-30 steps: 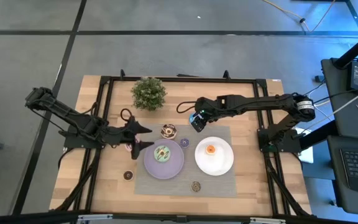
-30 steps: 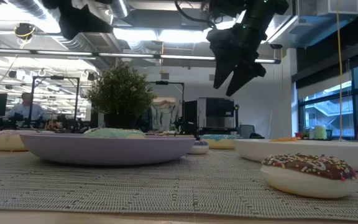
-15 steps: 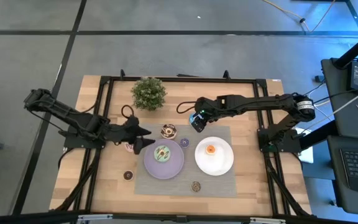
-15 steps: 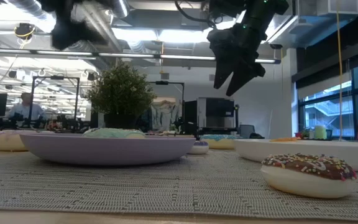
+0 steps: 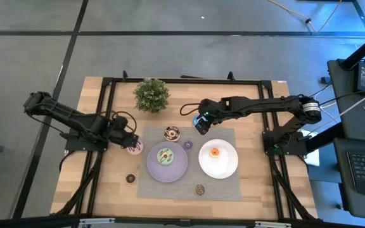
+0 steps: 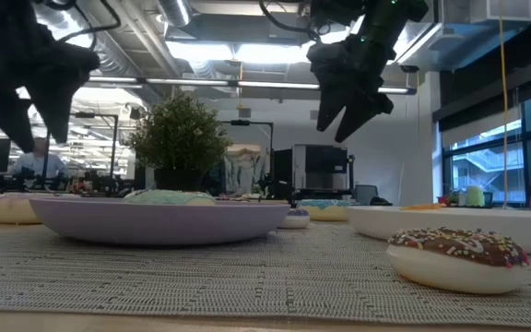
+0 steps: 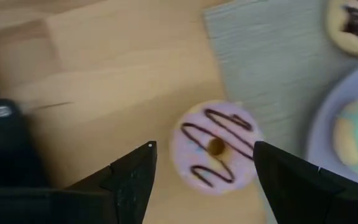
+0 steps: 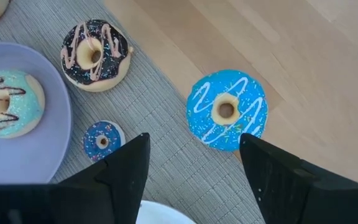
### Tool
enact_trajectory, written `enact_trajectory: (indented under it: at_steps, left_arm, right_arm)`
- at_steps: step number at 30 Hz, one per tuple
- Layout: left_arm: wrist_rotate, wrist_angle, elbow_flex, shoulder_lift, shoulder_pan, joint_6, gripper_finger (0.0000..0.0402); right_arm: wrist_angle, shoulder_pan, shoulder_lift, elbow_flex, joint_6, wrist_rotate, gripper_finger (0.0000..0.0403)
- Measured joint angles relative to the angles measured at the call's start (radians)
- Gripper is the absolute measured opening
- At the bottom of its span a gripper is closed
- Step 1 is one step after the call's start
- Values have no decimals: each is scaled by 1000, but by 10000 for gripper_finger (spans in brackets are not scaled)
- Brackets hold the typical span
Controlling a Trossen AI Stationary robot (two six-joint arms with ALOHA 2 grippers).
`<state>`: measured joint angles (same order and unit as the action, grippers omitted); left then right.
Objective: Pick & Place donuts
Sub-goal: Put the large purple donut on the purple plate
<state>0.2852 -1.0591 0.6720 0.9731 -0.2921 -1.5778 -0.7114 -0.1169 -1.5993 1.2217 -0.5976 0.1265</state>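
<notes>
We see the left gripper hanging over bare wood, fingers spread wide and empty, above a pink donut lying flat just beside the grey mat's edge, its chocolate stripes running diagonally. The lilac plate holds a green donut. The right gripper, also open and empty, hovers above a blue donut straddling the mat's far edge.

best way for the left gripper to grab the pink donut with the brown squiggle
From straight above, one finger on each side of the outer rim. The pink donut lies flat on bare wood beside the mat, and the open left gripper already hovers above it.
</notes>
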Motion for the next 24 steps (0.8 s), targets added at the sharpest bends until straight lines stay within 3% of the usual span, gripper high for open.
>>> enact_trajectory:
  at_steps: [8, 16, 24]
  left_arm:
    - [-79, -2, -15, 63, 0, -35, 243]
    - [-113, 213, -137, 76, 0, -65, 215]
    - [-126, 230, -161, 76, 0, -95, 197]
  right_arm:
    - [8, 0, 0, 0, 1, 0, 250]
    - [13, 0, 0, 0, 4, 0, 250]
    - [12, 0, 0, 0, 5, 0, 250]
